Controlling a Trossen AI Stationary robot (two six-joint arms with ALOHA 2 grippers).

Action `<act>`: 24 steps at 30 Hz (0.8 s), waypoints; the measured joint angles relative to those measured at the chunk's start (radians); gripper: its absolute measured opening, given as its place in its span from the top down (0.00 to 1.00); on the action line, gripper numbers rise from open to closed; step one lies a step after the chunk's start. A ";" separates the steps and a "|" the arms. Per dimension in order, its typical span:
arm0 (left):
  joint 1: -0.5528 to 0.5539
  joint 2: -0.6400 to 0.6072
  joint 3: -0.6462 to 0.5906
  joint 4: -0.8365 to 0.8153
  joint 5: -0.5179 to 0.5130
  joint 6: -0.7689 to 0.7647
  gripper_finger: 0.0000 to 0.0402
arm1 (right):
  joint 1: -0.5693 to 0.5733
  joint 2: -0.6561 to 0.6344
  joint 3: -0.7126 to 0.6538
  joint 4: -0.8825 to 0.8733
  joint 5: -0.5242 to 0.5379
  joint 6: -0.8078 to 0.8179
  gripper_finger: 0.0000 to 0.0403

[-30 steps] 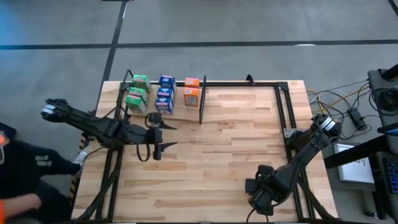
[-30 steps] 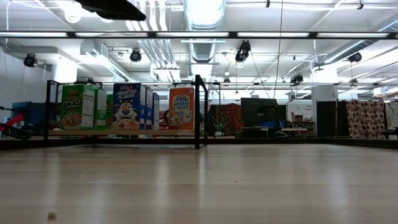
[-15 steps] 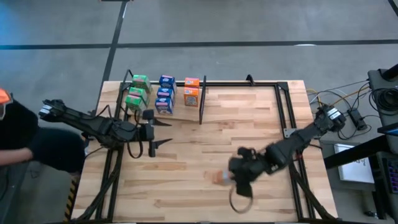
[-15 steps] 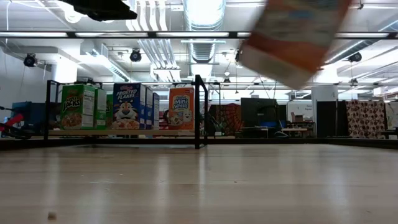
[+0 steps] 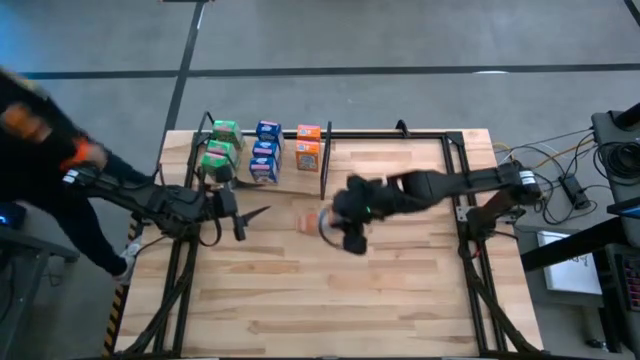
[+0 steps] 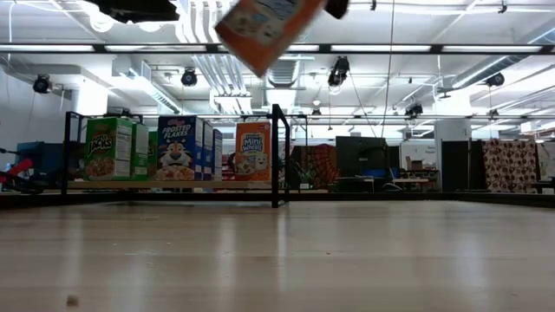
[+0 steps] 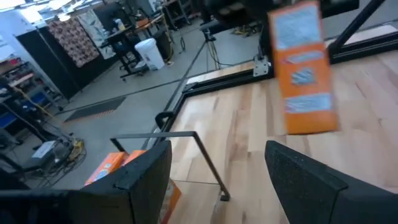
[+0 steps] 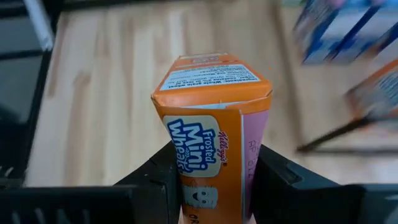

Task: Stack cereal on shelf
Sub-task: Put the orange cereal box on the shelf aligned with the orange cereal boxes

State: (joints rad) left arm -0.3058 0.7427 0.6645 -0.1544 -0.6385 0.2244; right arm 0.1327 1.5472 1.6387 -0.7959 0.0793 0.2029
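An orange cereal box [image 5: 308,219] hangs over the middle of the table with my right gripper [image 5: 328,220] shut on it; the low view shows it tilted, high up [image 6: 269,26]. On the shelf [image 5: 200,165] at the table's far left stand green [image 5: 222,150], blue [image 5: 265,150] and orange boxes [image 5: 308,145], left of the black divider rod [image 5: 326,160]. My left gripper [image 5: 250,210] is open near the shelf's front with nothing between its fingers; its wrist view shows the carried box ahead [image 7: 303,74]. My right gripper pinches the orange box between its two fingers, one on each side of the box's rear part [image 8: 211,186]. The fingers come from the table's right, slanting down. The box sticks out beyond the fingertips, its free end [image 8: 211,74] forward, lifted clear of the table.
A black metal frame [image 5: 455,170] runs along the table's far and right edges. A person [image 5: 45,130] stands beyond the table's left edge. Cables and equipment [image 5: 600,160] lie off the right edge. Bare wood [image 5: 330,300] fills the near half.
My right gripper has swung from the table's near right corner up and toward the far left, turning as it went, carrying the orange box to mid-table. My left gripper has drawn back a little toward the left edge, still open. The person at the left has moved.
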 joint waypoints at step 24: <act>0.000 -0.045 -0.005 0.005 -0.059 -0.010 0.40 | -0.281 0.507 0.715 -0.383 0.000 -0.383 0.68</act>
State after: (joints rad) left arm -0.3058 0.6975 0.6594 -0.1493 -0.6978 0.2146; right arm -0.1484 2.0540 2.3532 -1.1788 0.0795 -0.1802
